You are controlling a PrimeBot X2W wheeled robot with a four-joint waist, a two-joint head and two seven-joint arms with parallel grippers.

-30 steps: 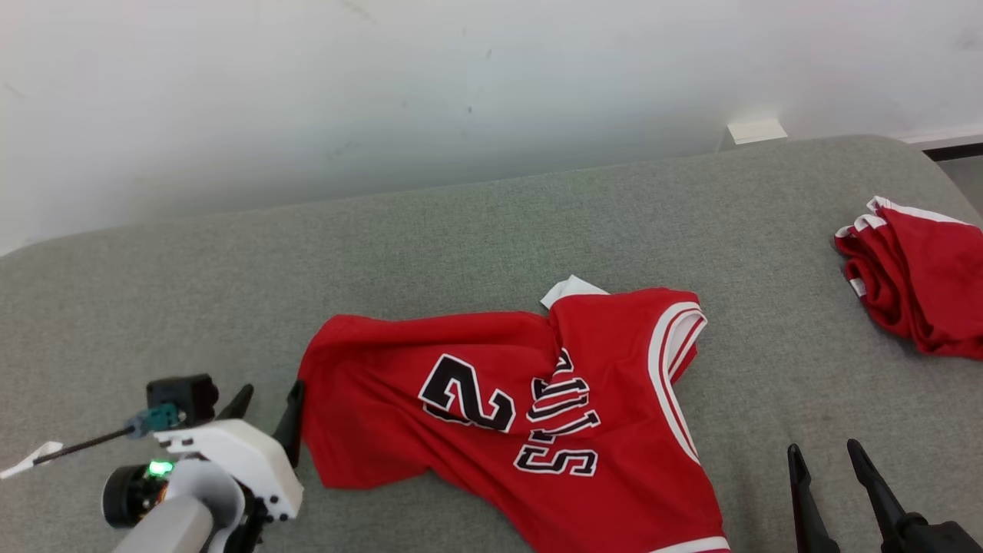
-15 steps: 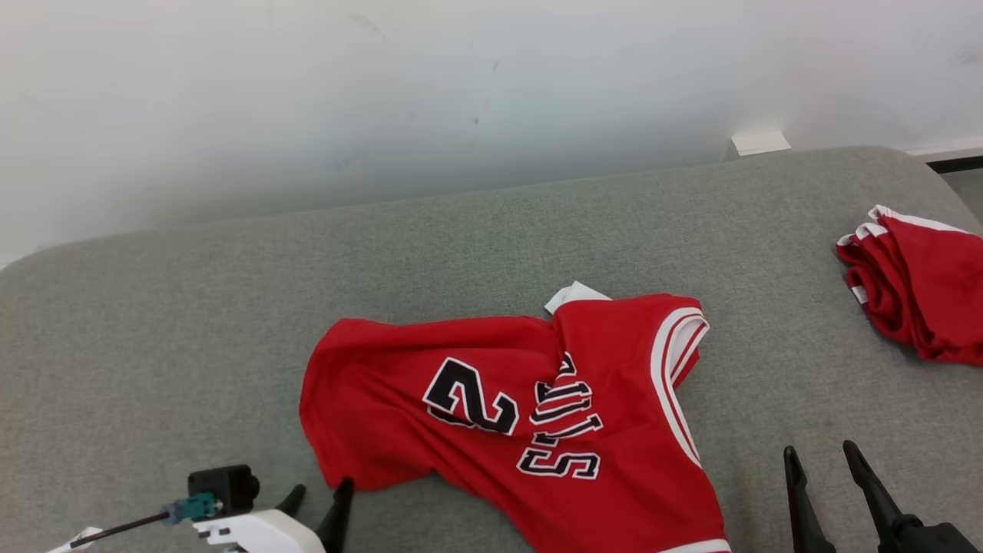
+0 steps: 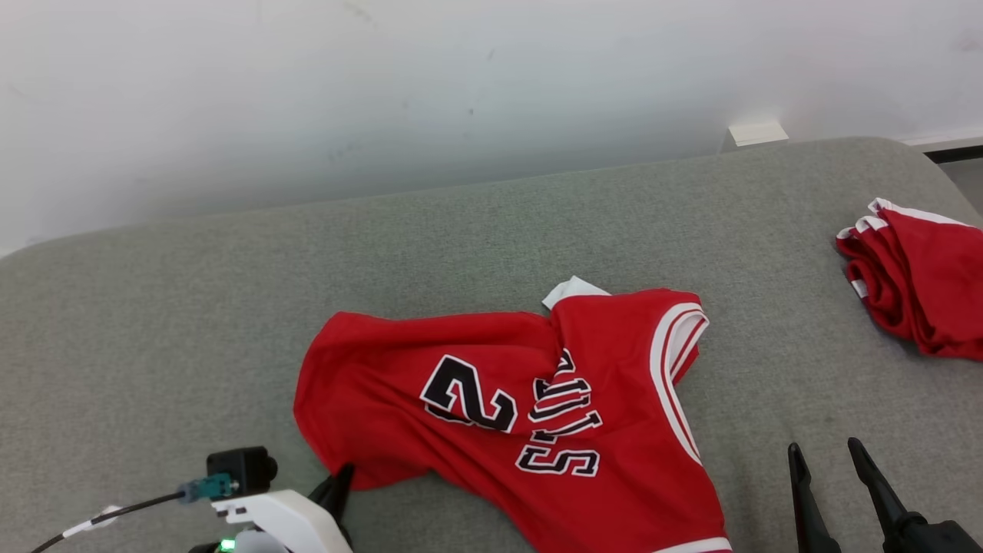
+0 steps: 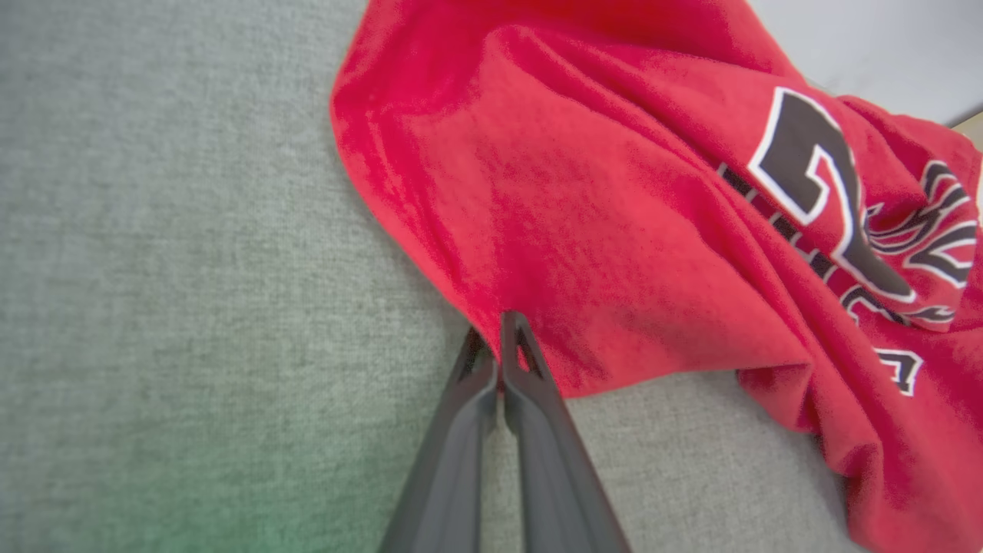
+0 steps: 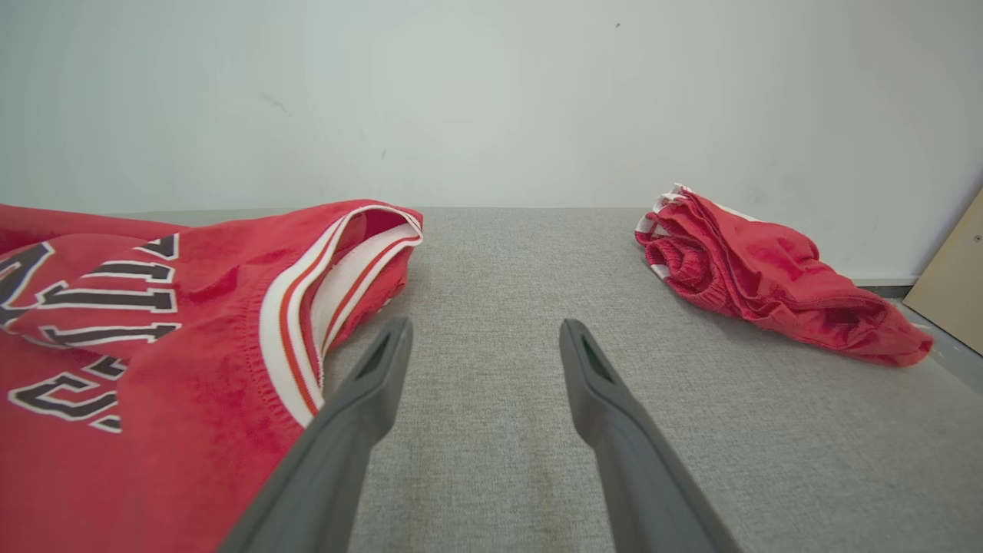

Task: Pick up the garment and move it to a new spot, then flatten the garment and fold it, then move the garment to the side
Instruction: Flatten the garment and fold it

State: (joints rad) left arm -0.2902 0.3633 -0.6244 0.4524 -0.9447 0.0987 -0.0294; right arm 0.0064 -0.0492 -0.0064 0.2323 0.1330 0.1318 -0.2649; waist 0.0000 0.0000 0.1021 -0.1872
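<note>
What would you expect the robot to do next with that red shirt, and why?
Probably lift the left gripper a little: its fingers are shut on an edge of the red jersey, which lies crumpled on the grey cushion, while the right gripper stands open beside it.

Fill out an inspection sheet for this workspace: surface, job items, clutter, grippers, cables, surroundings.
Surface: flat grey woven fabric pad.
Job's things: red jersey with black lettering, crumpled.
Clutter: bundled red garment with white trim, right side, apart from jersey.
Grippers: left gripper shut on jersey's edge; right gripper open over bare pad.
Cables: dark cable with teal plug by left wrist.
Surroundings: white wall behind; tan board far right.
</note>
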